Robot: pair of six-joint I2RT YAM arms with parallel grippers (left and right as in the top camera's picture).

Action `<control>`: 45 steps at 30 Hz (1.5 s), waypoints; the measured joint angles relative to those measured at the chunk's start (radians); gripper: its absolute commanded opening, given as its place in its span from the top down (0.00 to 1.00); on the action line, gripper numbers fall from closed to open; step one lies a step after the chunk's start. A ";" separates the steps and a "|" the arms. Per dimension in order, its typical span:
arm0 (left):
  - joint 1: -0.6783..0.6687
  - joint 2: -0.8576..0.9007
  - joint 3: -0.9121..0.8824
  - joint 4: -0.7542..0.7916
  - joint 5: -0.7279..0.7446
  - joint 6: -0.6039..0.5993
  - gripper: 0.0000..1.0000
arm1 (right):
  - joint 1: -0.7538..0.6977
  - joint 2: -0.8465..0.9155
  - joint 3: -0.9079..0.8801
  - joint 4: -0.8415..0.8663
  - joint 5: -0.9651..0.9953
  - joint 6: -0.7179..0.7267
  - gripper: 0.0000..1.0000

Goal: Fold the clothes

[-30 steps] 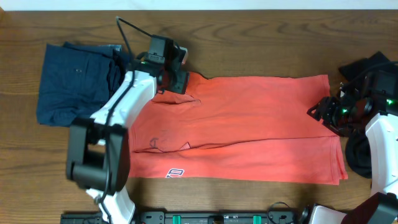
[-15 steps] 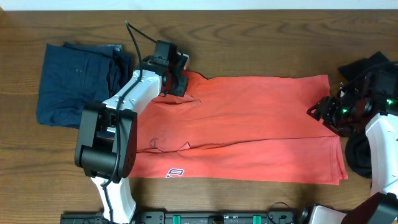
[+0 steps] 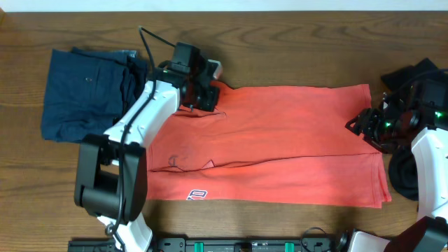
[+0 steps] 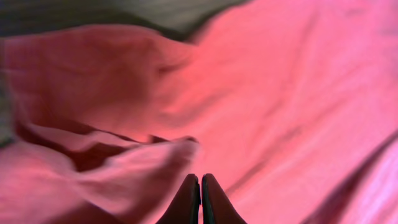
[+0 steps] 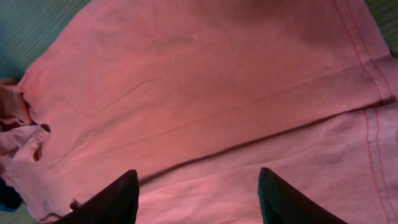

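Orange-red cloth shirt spread flat on the brown wooden tabletop, left arm stretched out to its far left corner, left fingers squeezed together (at a bunched fold), right fingers wide apart over its right edge

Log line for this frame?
left gripper: shut, at collar of red shirt | right gripper: open, over hem end | navy garment: beside collar end

Worktop: brown wood, visible grain, low sheen. Red shirt: matt cloth, soft, creased, with stitched seam lines at the hem. Navy garment, left rear corner: matt cloth. Left arm casing: smooth white plastic, slight gloss. Right gripper fingers: dark, smooth, matt.
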 measured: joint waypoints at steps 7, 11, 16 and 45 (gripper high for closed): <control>-0.052 -0.002 0.000 0.019 -0.304 -0.040 0.53 | 0.000 0.000 0.000 0.000 0.000 0.000 0.40; -0.011 -0.002 0.000 0.067 -0.433 -0.095 0.53 | 0.000 0.000 0.000 0.000 0.000 0.000 0.40; 0.039 0.026 0.000 0.095 -0.455 -0.144 0.53 | 0.000 0.000 0.000 0.000 0.000 0.000 0.40; 0.041 0.148 0.000 0.159 -0.323 -0.172 0.93 | 0.000 0.000 0.000 -0.009 0.000 0.000 0.41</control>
